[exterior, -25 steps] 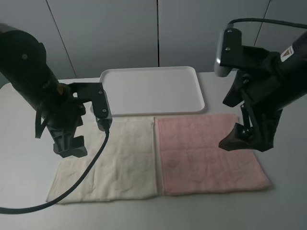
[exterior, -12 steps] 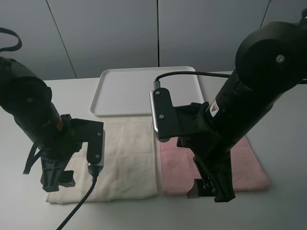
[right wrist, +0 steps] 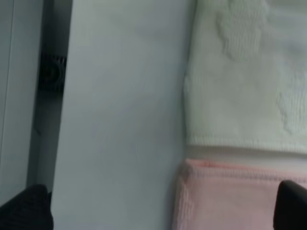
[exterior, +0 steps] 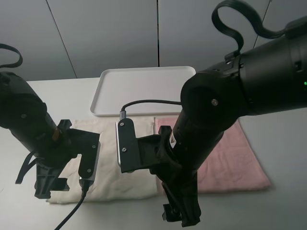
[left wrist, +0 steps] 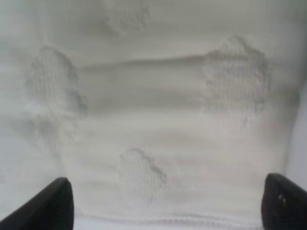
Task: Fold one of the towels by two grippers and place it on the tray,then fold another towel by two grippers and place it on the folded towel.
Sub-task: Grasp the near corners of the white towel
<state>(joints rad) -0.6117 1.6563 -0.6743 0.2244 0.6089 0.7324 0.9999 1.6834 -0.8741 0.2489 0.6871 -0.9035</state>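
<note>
The cream towel [exterior: 108, 163] lies flat at the near left of the table, and the pink towel [exterior: 240, 158] lies flat beside it on the right. Behind them sits the white tray [exterior: 148, 91], bare. My left gripper [exterior: 47, 186] hangs over the cream towel's near left corner. In the left wrist view it is open [left wrist: 168, 206], with the cream towel [left wrist: 158, 110] and its hem between the fingertips. My right gripper [exterior: 180, 215] reaches across to the near edge where the towels meet. It is open [right wrist: 158, 211] over bare table, next to the cream corner [right wrist: 244, 81] and pink corner [right wrist: 225, 196].
The grey table [exterior: 283, 206] runs past the towels on the near side and the right. Its edge shows as a dark gap [right wrist: 48, 72] in the right wrist view. A black cable [exterior: 72, 211] trails from the left arm across the cream towel's near edge.
Both arms have come from over the towels to the near edge. The right arm swung left, off the pink towel, to the seam between the towels. Both grippers stayed open.
</note>
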